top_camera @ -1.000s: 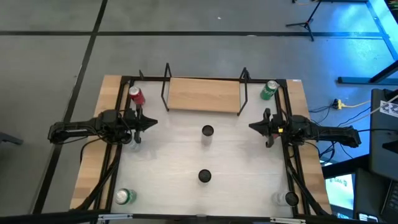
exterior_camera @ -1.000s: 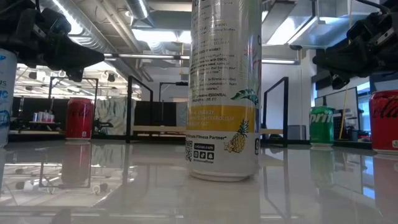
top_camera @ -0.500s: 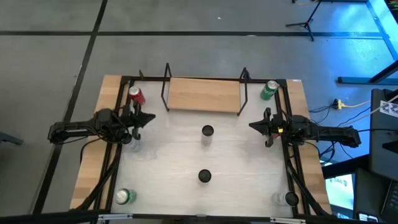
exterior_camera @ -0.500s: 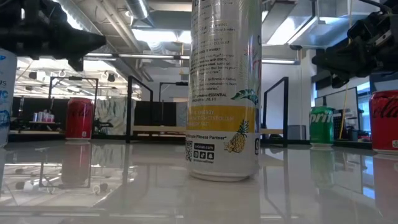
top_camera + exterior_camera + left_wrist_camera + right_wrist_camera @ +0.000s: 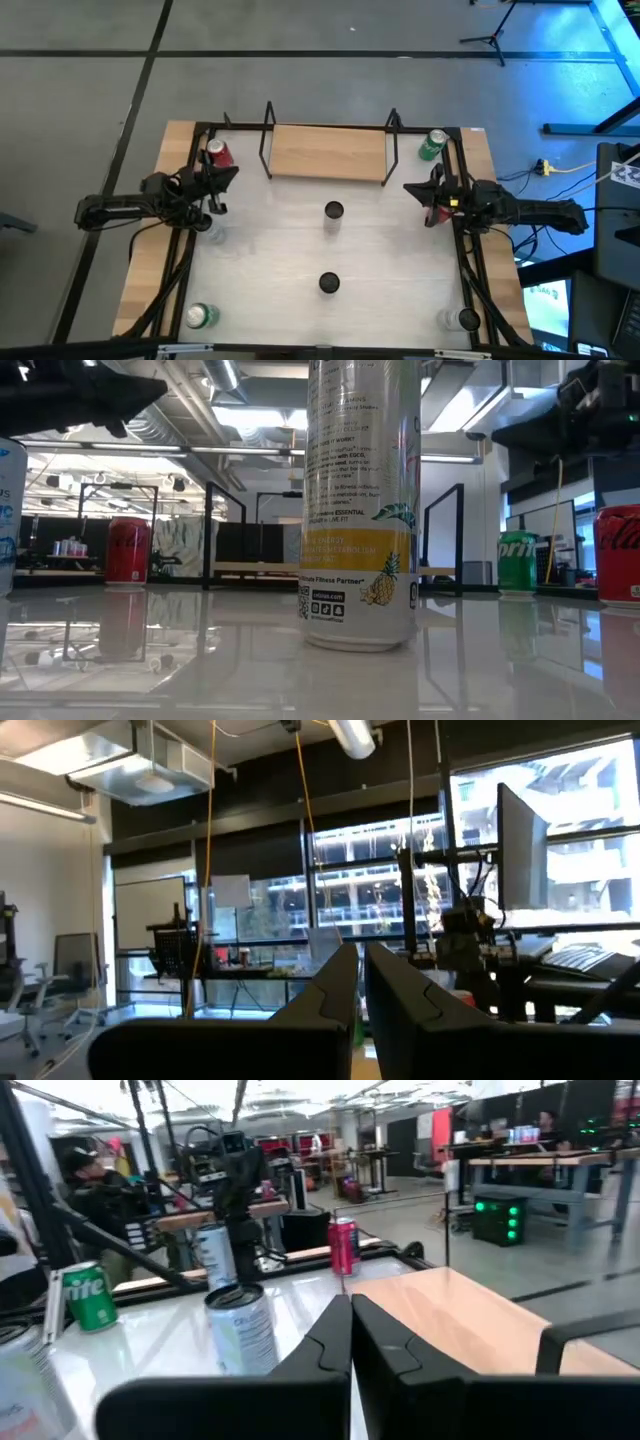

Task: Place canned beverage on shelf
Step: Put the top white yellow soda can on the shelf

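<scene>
Shelf (image 5: 328, 153): a small light-wood board in a thin black rod frame with upright posts, standing at the middle of the bench's far edge; its board carried no can.
Bench (image 5: 270, 250): a glossy white top with wood strips down its left and right edges.
Centre cans: one tall can (image 5: 334, 211) stood just in front of the shelf, a second (image 5: 328, 283) nearer the front edge; in the low view the near one (image 5: 362, 500) showed white and yellow with a pineapple picture.
Red can (image 5: 219, 153): upright near the far left corner, beside the shelf.
Green can (image 5: 433, 144): near the far right corner, beside the shelf.
Front corners: a green can (image 5: 200, 316) at the left, a pale can (image 5: 459, 320) at the right.
Left claw (image 5: 226, 176): clenched on nothing, raised over the left edge, close to the red can.
Right claw (image 5: 412, 190): clenched on nothing, over the right edge, below the green can.
</scene>
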Available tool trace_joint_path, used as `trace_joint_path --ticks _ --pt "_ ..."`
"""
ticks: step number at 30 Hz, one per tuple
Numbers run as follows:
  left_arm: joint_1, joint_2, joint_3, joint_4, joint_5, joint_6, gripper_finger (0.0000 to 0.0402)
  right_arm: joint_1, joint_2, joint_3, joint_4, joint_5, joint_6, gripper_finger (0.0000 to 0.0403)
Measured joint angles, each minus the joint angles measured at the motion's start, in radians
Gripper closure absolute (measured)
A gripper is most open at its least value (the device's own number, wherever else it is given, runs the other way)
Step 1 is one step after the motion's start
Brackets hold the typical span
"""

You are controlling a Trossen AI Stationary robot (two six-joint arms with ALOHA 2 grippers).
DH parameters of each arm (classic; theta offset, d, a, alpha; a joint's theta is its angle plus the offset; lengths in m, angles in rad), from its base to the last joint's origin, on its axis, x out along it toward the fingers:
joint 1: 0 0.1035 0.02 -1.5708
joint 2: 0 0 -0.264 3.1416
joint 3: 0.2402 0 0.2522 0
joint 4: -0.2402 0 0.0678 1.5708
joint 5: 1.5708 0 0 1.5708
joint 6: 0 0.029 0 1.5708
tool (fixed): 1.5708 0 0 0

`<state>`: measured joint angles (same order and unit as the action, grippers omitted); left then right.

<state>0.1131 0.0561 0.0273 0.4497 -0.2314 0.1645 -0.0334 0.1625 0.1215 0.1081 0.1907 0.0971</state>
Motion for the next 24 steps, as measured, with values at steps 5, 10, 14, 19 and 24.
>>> trace_joint_path --ticks 5,10,14,19,24 --pt "0.000 0.080 0.000 0.012 -0.022 -0.012 0.0384 0.000 0.198 0.111 -0.002 0.044 -0.001 0.0400" --pt "0.000 0.141 0.000 0.062 -0.046 -0.016 0.0384 0.000 0.422 0.266 -0.005 0.041 -0.040 0.0400" --pt "0.000 0.181 0.000 0.067 -0.046 -0.021 0.0384 0.000 0.601 0.398 -0.012 0.001 -0.057 0.0400" --pt "0.000 0.183 0.000 0.100 -0.037 -0.021 0.0384 0.000 0.775 0.554 -0.008 -0.078 -0.056 0.0400" --pt "0.000 0.182 0.000 0.123 0.015 -0.021 0.0384 0.000 0.913 0.688 -0.002 -0.096 -0.052 0.0399"
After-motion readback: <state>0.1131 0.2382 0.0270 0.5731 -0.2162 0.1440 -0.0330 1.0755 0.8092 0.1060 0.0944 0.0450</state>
